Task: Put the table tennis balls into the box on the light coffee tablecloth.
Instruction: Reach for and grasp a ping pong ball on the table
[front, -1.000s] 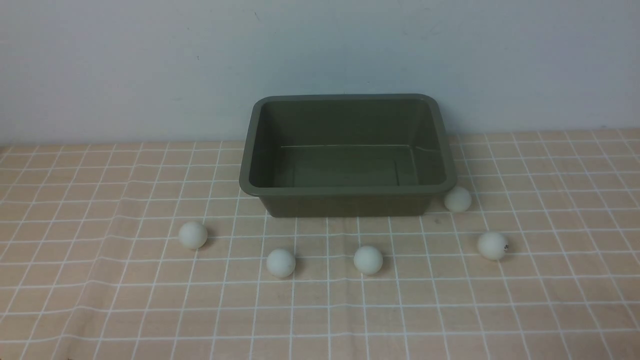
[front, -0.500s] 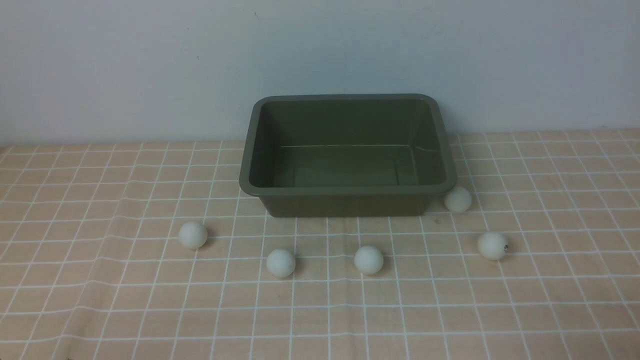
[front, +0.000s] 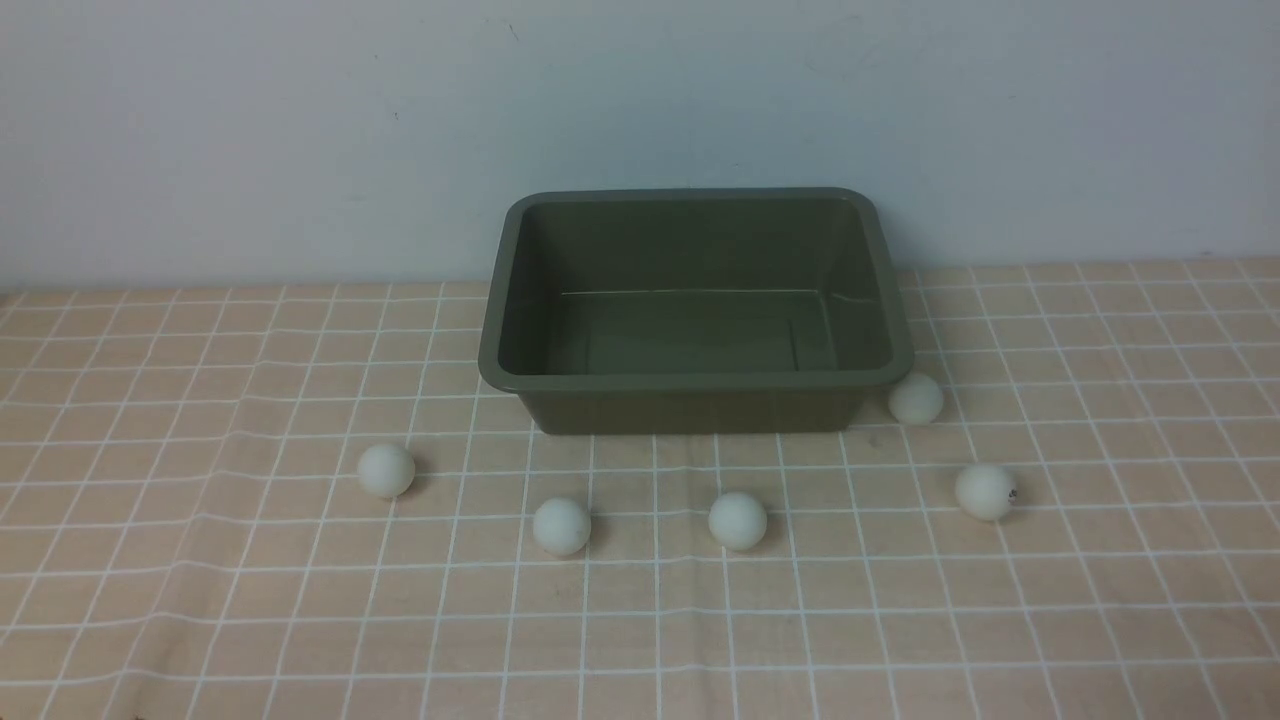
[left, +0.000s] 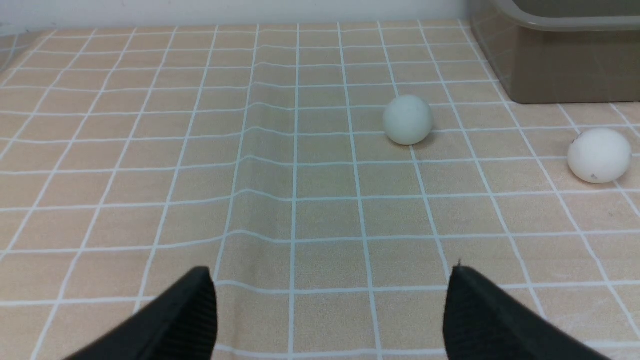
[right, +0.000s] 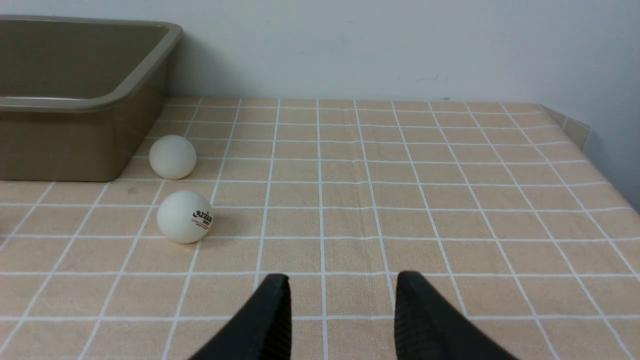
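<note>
The olive-green box (front: 690, 408) stands empty at the back middle of the light coffee tablecloth (front: 200, 600). Several white table tennis balls lie on the cloth in front of it: one at the left (front: 386, 470), two in the middle (front: 561, 526) (front: 738, 520), one with a dark mark (front: 985, 491), and one by the box's right corner (front: 915, 398). Neither gripper shows in the front view. My left gripper (left: 332, 272) is wide open and empty, well short of a ball (left: 407, 120). My right gripper (right: 342, 277) is open and empty, well short of the marked ball (right: 185, 216).
A pale wall stands right behind the box. The cloth has a raised crease on the left side (left: 250, 135). The table's right edge (right: 575, 130) shows in the right wrist view. A box corner (left: 550, 65) and a second ball (left: 599, 155) show in the left wrist view.
</note>
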